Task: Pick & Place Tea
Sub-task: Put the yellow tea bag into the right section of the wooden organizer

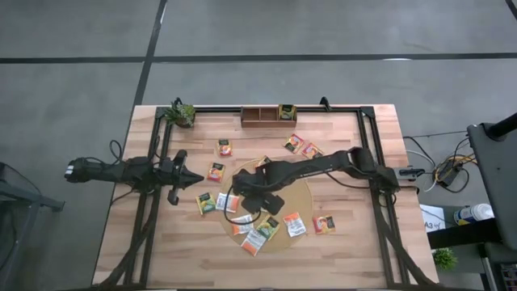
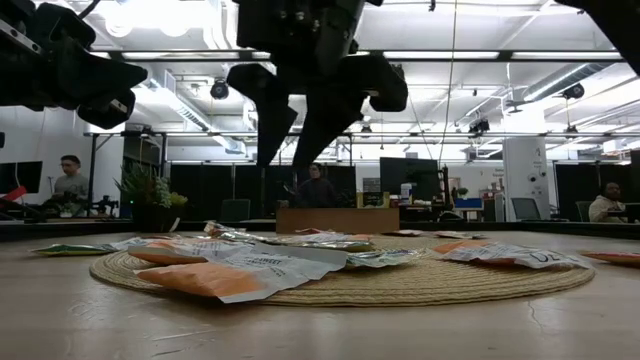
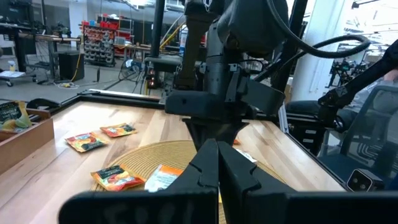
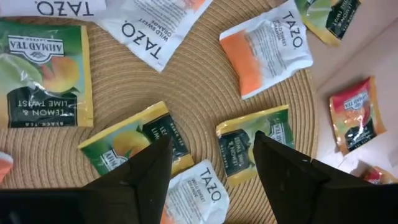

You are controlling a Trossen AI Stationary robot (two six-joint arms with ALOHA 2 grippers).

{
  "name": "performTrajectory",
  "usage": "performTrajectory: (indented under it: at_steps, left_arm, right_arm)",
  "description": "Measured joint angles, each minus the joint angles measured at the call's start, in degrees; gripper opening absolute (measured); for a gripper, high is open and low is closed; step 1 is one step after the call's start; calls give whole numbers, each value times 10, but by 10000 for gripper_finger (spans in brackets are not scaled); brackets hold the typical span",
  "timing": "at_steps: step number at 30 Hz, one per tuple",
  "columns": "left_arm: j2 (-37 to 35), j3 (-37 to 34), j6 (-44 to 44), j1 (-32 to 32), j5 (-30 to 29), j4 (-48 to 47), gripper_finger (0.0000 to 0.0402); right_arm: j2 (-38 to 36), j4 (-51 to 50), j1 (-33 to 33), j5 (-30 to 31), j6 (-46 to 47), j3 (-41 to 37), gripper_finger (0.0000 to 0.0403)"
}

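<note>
Readable print appears mainly in the right wrist view. A green sachet [image 4: 43,74] at the left edge reads "AHMAD TEA" and, upside down, "LEMON & LIME TWIST, BLACK TEA". A white sachet [image 4: 152,25] at top centre reads "TAZO WILD SWEET ORANGE". Another white-and-orange sachet [image 4: 267,53] at upper right reads "TAZO". A white sachet [image 4: 199,193] at bottom centre also reads "TAZO".

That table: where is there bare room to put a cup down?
Bare wood runs along the table's near edge and beside the plant, left of the tray. The round mat is crowded with tea sachets, and the open right gripper hovers above it.
</note>
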Motion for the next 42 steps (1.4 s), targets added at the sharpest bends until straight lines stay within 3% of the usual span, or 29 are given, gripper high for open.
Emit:
performTrajectory:
  at_steps: [35, 38, 42]
  left_arm:
    - [0, 0, 0, 0, 0, 0, 0]
    - [0, 0, 0, 0, 0, 0, 0]
    - [0, 0, 0, 0, 0, 0, 0]
  right_arm:
    - [87, -26, 0, -1, -9, 1, 217]
    - [87, -28, 0, -2, -9, 1, 197]
    - [87, -35, 0, -3, -9, 0, 135]
